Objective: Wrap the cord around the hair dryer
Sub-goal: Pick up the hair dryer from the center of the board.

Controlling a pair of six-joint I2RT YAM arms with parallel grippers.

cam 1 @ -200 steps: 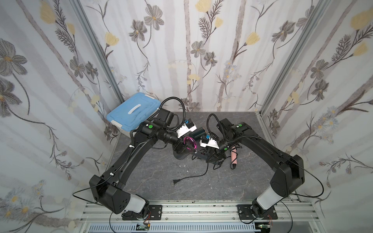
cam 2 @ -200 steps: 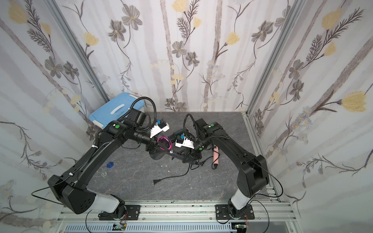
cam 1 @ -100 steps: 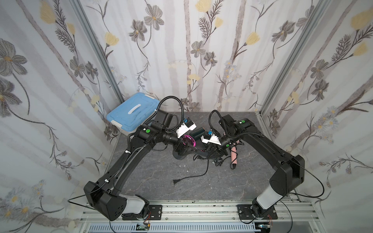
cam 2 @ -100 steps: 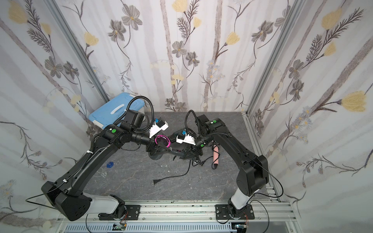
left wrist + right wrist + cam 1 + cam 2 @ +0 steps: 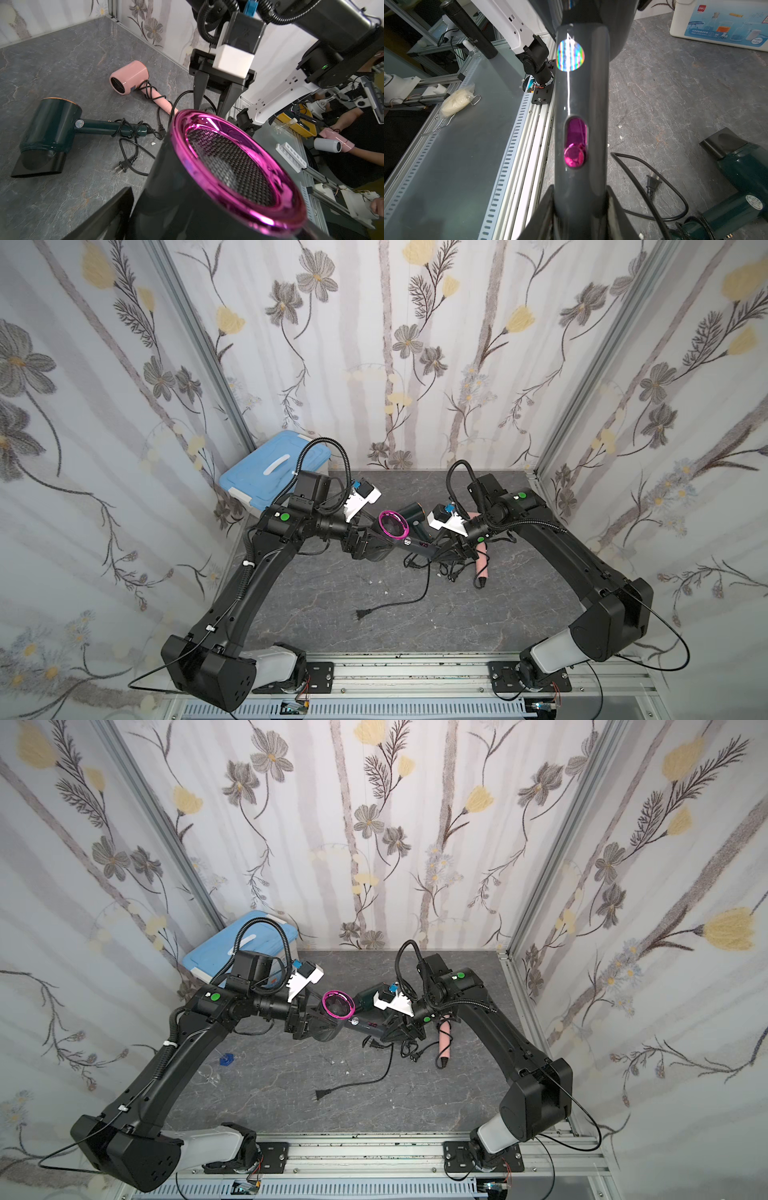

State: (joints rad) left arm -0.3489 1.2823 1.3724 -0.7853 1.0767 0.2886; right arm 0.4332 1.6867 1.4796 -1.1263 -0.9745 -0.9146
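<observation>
The hair dryer (image 5: pixel 392 524), dark grey with a magenta rear ring, is held clear of the table (image 5: pixel 374 639) near its middle, between the two arms. Its handle runs roughly level toward the right arm, and its grille faces upward in both top views. The right gripper (image 5: pixel 581 197) is clamped on the handle, one finger on each side. The handle surface shown in the right wrist view carries no turns of cord. The left gripper (image 5: pixel 368 545) sits at the barrel with its jaws spread wide. In the left wrist view only one finger (image 5: pixel 108 209) shows, standing slightly apart from the barrel. The other finger is hidden behind the dryer body. The cord (image 5: pixel 425 588) runs from beneath the right gripper down to the table and curves toward the robot base. It ends in the plug (image 5: pixel 360 615), which lies flat on the table. A green hair dryer (image 5: pixel 49 128) and a pink hair dryer (image 5: pixel 129 76) lie on the table beyond, each with cord wound on its handle. A blue-lidded box (image 5: pixel 266 472) stands in the far corner on the left arm's side.
</observation>
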